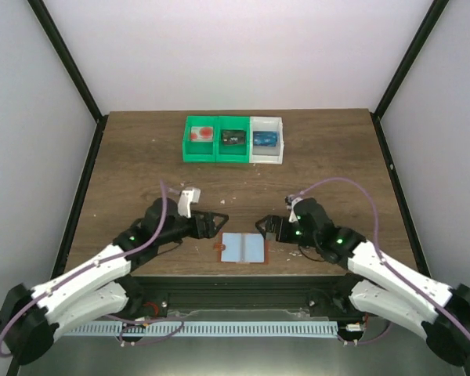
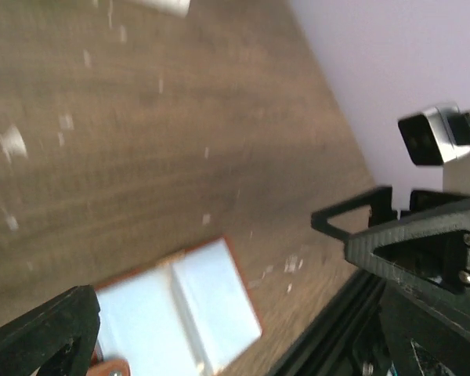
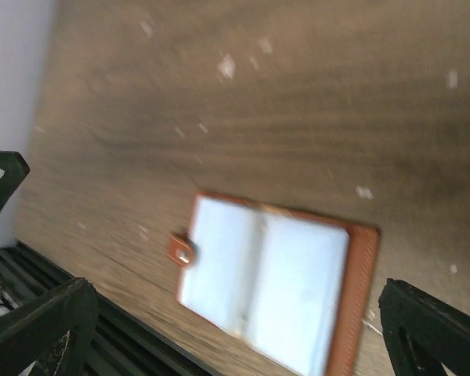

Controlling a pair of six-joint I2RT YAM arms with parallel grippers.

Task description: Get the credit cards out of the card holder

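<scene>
The flat card holder (image 1: 243, 248) lies open, its pale smooth panels up, on the wooden table (image 1: 141, 172) between the left gripper (image 1: 218, 225) and the right gripper (image 1: 264, 228). Both have their fingers spread wide. Plastic bins (image 1: 233, 141) stand far behind.

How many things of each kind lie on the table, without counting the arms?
Bins: 3 (2 green, 1 white)
Cards: 3, one in each bin
Card holder: 1, lying open
Total: 7
</scene>
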